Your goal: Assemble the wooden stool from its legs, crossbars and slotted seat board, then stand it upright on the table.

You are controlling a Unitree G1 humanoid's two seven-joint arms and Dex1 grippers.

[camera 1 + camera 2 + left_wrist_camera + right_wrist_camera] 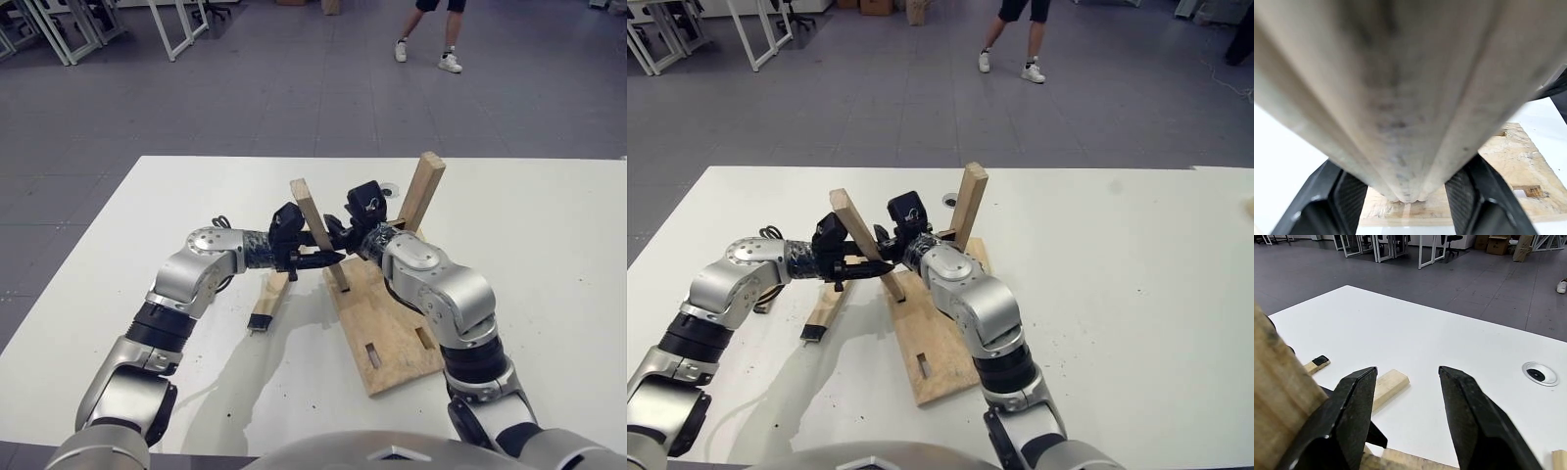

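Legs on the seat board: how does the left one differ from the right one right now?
The left leg tilts toward the robot's left; the right leg tilts toward its right. The left leg is held in the left gripper; the right leg has no gripper on it. Both are pale wooden bars rising from the seat board.

Leg (1400, 98) blurred, ends off-frame
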